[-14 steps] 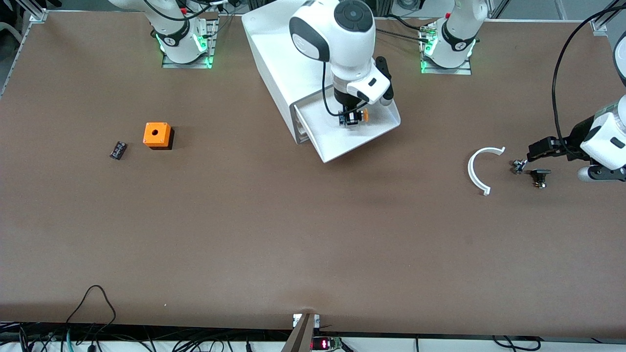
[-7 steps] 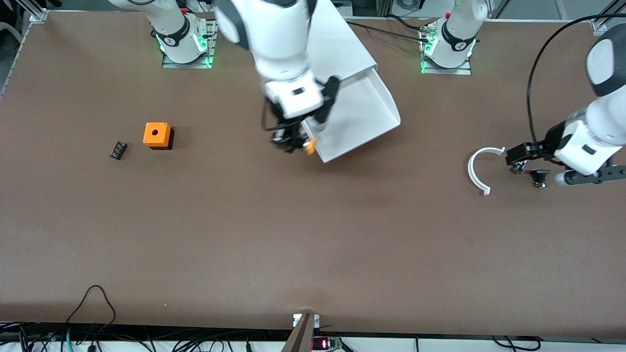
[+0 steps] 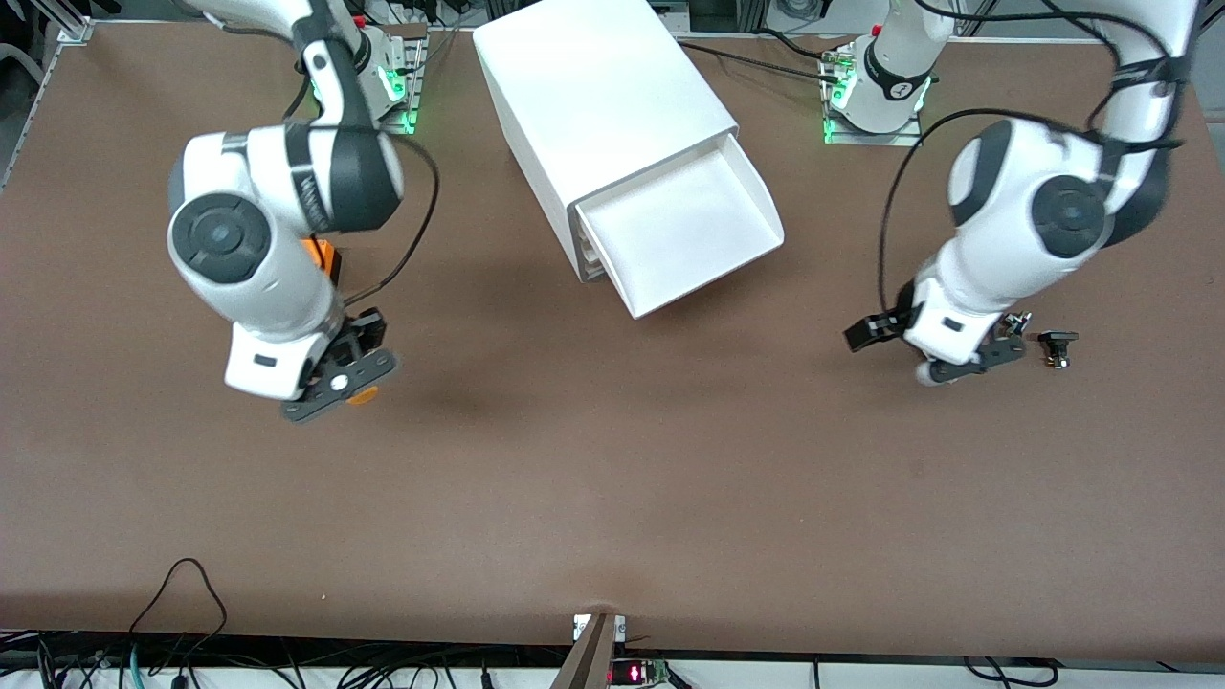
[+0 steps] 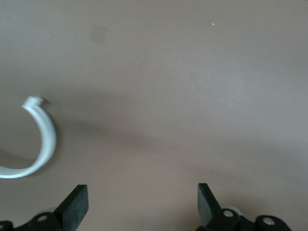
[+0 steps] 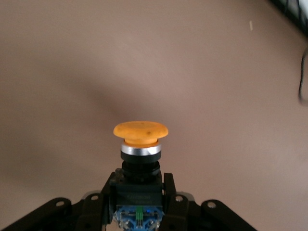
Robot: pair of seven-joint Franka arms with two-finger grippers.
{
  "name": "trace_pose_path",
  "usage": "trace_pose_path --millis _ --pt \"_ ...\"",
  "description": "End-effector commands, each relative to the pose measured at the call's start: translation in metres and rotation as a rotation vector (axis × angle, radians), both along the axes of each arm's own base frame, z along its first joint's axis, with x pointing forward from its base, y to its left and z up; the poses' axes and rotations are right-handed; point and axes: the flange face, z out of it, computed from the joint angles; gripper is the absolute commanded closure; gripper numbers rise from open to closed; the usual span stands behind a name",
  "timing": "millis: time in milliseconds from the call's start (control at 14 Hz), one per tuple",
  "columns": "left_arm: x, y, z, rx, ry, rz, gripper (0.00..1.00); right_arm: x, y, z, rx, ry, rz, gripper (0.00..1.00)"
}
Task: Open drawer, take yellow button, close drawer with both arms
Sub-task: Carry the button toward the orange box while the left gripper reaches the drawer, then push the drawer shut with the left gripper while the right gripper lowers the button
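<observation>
The white drawer (image 3: 681, 230) stands pulled out of the white cabinet (image 3: 598, 96), and its tray looks empty. My right gripper (image 3: 354, 388) is shut on the button (image 3: 363, 395) and holds it over bare table, near the orange cube. In the right wrist view the gripper (image 5: 139, 195) clamps the button's dark body, with the orange cap (image 5: 140, 131) sticking out past the fingertips (image 5: 168, 190). My left gripper (image 3: 869, 333) is open and empty, high over the table toward the left arm's end. The left wrist view shows it (image 4: 142, 207) spread wide over the table, with the white ring at the left.
An orange cube (image 3: 325, 255) shows partly under the right arm. A white C-shaped ring (image 4: 43, 139) lies beside the left gripper, hidden under that arm in the front view. Two small dark parts (image 3: 1057, 344) lie near the left hand. The small black cylinder is hidden.
My right gripper lifted the button out of the drawer and carried it toward the right arm's end, past the orange cube. My left arm swung in over the white ring, toward the drawer.
</observation>
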Motion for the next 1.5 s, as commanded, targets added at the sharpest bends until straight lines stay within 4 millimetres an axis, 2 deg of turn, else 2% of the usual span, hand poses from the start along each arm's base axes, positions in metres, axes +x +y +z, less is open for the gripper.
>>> trace_pose_path --millis 0,214,357,500,571,643,786,929,1000,1071,1143,1286,1429 --pt "-0.017 -0.039 -0.029 -0.012 0.002 0.033 0.00 -0.012 -0.043 -0.045 0.021 0.001 -0.175 0.71" --pt "-0.033 -0.075 -0.046 -0.018 0.026 0.021 0.00 -0.025 -0.103 -0.102 0.013 0.006 -0.320 0.69" --pt "-0.054 -0.104 -0.054 -0.029 0.062 0.017 0.00 -0.034 -0.148 -0.139 0.017 -0.027 -0.353 0.68" --pt "-0.078 -0.137 -0.056 -0.064 0.110 0.060 0.00 -0.054 -0.172 -0.179 0.027 -0.083 -0.302 0.69" --pt "-0.092 -0.153 -0.057 -0.062 0.125 0.054 0.00 -0.067 -0.191 -0.198 0.028 -0.111 -0.292 0.69" --pt "-0.106 -0.167 -0.060 -0.060 0.138 0.033 0.00 -0.079 -0.209 -0.213 0.035 -0.138 -0.276 0.69" --pt "-0.136 -0.188 -0.070 -0.049 0.170 -0.025 0.00 -0.095 -0.227 -0.233 0.067 -0.150 -0.270 0.69" --pt "-0.163 -0.204 -0.075 -0.044 0.204 -0.049 0.00 -0.099 -0.243 -0.240 0.089 -0.130 -0.262 0.68" --pt "-0.172 -0.212 -0.074 -0.063 0.227 -0.032 0.00 -0.100 -0.243 -0.241 0.096 -0.125 -0.265 0.62" --pt "-0.182 -0.220 -0.075 -0.081 0.251 -0.027 0.00 -0.099 -0.241 -0.240 0.101 -0.130 -0.281 0.38" --pt "-0.191 -0.229 -0.074 -0.092 0.262 -0.039 0.00 -0.097 -0.237 -0.235 0.109 -0.138 -0.296 0.00" --pt "-0.203 -0.240 -0.072 -0.095 0.269 -0.064 0.00 -0.089 -0.223 -0.217 0.127 -0.126 -0.348 0.00" --pt "-0.210 -0.247 -0.070 -0.096 0.270 -0.080 0.00 -0.074 -0.214 -0.189 0.135 -0.080 -0.374 0.00"
